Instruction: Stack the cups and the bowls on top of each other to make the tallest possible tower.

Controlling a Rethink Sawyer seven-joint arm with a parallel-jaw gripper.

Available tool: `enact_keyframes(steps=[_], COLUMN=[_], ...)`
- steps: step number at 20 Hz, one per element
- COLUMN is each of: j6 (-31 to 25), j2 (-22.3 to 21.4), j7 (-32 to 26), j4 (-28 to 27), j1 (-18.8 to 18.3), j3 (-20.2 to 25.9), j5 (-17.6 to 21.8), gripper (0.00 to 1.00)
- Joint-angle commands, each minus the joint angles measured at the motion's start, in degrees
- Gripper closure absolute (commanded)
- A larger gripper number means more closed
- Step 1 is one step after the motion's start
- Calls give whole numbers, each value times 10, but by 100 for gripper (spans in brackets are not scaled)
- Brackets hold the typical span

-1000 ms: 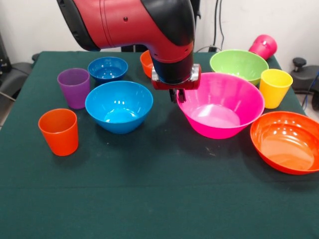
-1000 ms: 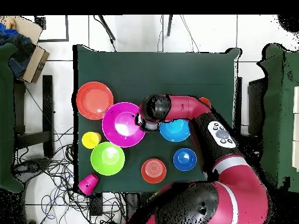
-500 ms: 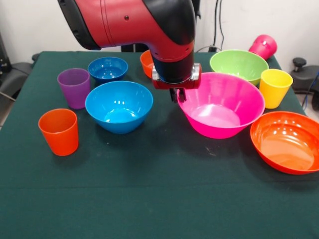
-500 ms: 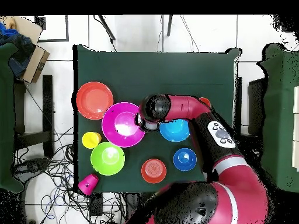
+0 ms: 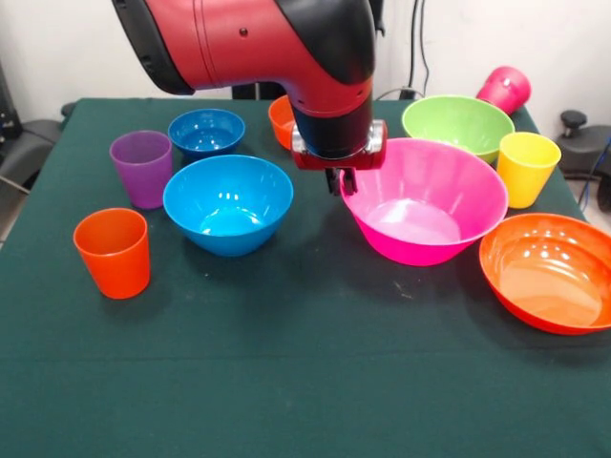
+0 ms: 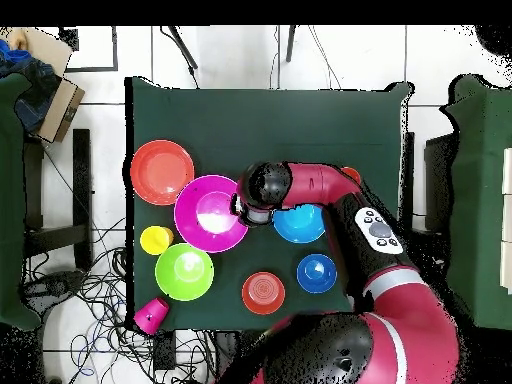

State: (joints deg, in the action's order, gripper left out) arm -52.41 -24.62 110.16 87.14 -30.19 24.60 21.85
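Observation:
My gripper sits at the left rim of the very large pink bowl, its short fingers closed over that rim. In the overhead view the wrist covers it beside the pink bowl. Left of it stands the medium blue bowl, with a small blue bowl and a small orange bowl behind. The lime green bowl and the large orange bowl flank the pink one. Orange cup, purple cup and yellow cup stand upright. The magenta cup lies tipped at the far right corner.
The arm reaches over the medium blue bowl in the overhead view. Dark green cloth covers the table, with open room along its near side. Cables lie on the floor beside the table.
The gripper and the pink bowl have hardly moved. Everything else is where it was.

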Motion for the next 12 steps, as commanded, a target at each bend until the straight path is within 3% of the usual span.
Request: enact_keyframes(steps=[1, 12], j6=[23, -13], j2=[0, -19], j7=[-26, -25], j4=[18, 10], j1=[25, 39], j3=[-12, -14], j5=[46, 37], gripper=[100, 100])
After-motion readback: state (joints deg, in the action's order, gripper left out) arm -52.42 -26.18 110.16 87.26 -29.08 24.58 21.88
